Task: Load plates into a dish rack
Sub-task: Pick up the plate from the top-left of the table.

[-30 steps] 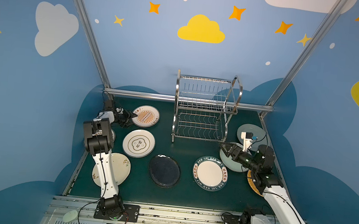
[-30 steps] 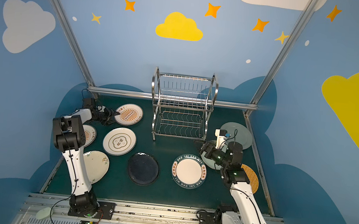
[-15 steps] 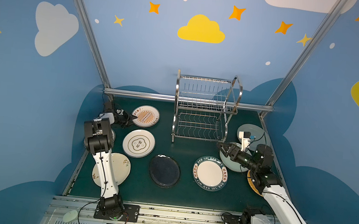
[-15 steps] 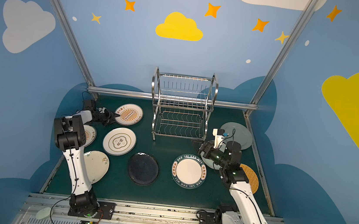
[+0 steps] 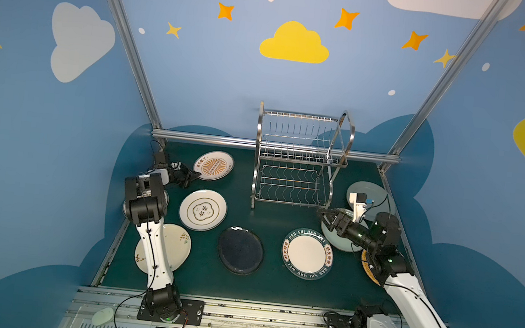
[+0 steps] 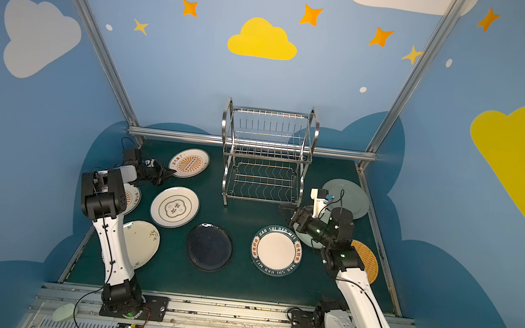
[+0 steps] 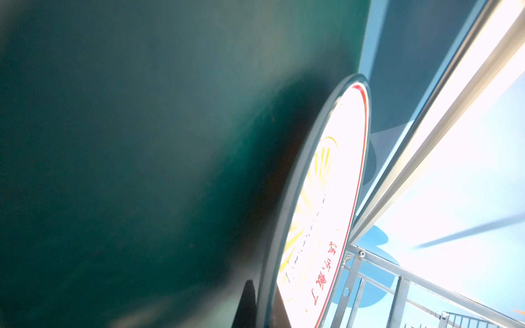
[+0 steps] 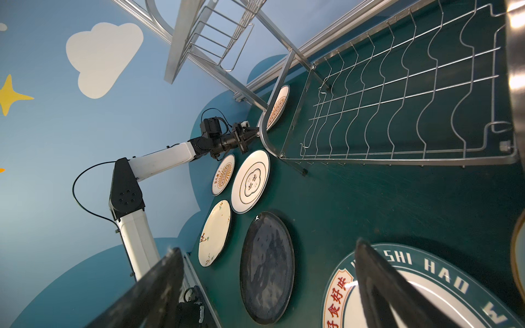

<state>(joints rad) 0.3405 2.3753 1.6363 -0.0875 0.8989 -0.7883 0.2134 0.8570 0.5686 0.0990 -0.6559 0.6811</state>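
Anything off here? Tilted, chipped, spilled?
Only the black plate: a small white mark on its far rim, visible in both top views and the right wrist view. Chip or residue, cannot tell. The dish rack stands square and empty; nothing spilled. The left gripper grips the sunburst plate by its rim.

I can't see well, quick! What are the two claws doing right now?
Left claw: closed on the sunburst plate rim.
Right claw: open, holding nothing.
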